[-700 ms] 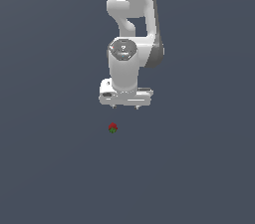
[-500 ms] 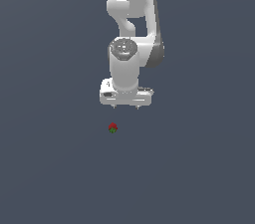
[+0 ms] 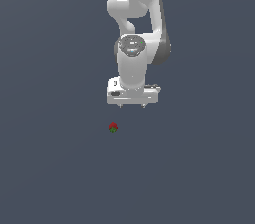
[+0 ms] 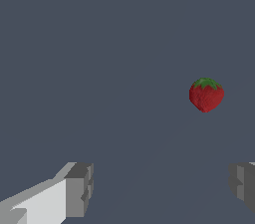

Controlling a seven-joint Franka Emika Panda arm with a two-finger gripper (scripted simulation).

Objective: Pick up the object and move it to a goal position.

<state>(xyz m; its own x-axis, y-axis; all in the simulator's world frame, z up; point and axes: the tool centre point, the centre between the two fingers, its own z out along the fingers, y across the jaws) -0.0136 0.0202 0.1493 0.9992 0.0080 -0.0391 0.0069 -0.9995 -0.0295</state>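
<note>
The object (image 3: 113,128) is a tiny red strawberry-like blob with a green cap, lying alone on the dark grey floor. In the wrist view the object (image 4: 206,94) shows clearly, ahead of the fingers and closer to one of them. My white gripper (image 3: 132,105) hangs above the floor, off to the exterior view's right of the object and apart from it. In the wrist view the gripper (image 4: 162,188) is open, its two grey fingertips (image 4: 79,189) wide apart with nothing between them.
The white arm (image 3: 137,14) rises behind the gripper toward the top of the exterior view. A plain dark grey floor (image 3: 50,168) surrounds everything.
The gripper and wrist have shifted slightly toward the exterior view's right. The object has not moved.
</note>
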